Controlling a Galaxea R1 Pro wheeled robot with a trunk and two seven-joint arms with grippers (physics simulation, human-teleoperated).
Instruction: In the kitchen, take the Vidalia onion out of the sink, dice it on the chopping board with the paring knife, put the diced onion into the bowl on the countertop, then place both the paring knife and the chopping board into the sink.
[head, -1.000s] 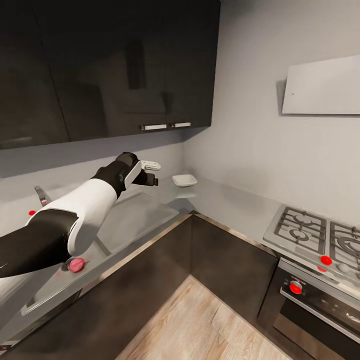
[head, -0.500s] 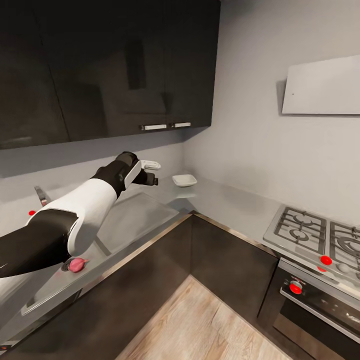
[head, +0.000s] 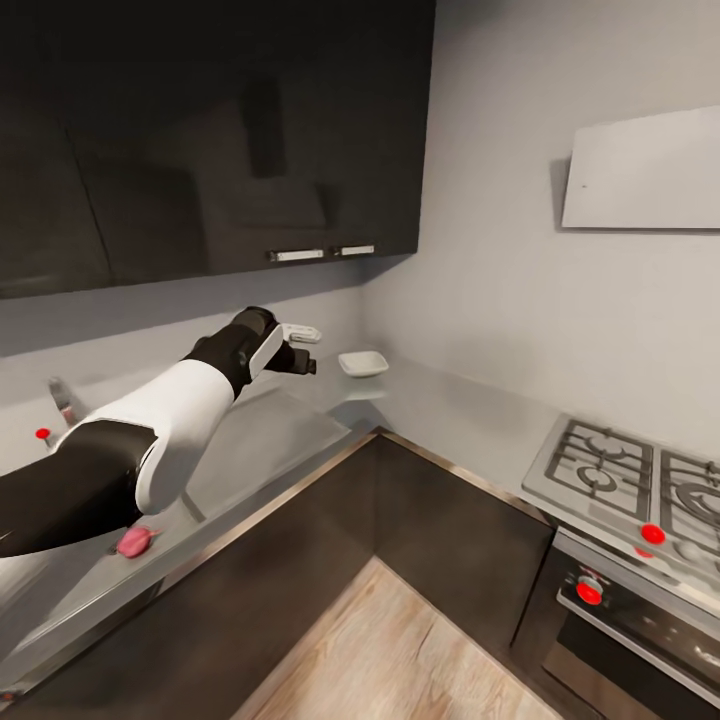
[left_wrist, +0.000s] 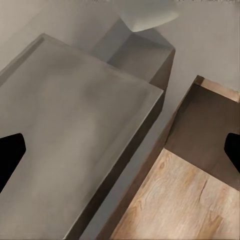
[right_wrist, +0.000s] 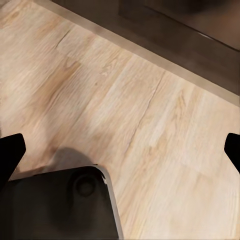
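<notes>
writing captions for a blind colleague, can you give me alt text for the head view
The robot's left arm stretches over a grey countertop, its open left gripper near a white bowl. A pinkish Vidalia onion lies in the sink under dark cabinets, with a gas stove at the right.

The head camera looks down from above over the corner countertop (head: 450, 400). The left wrist camera hangs close above that same surface, bowl (left_wrist: 149, 16) just past its fingertips. The right wrist camera faces the wooden floor (right_wrist: 150, 115).
</notes>
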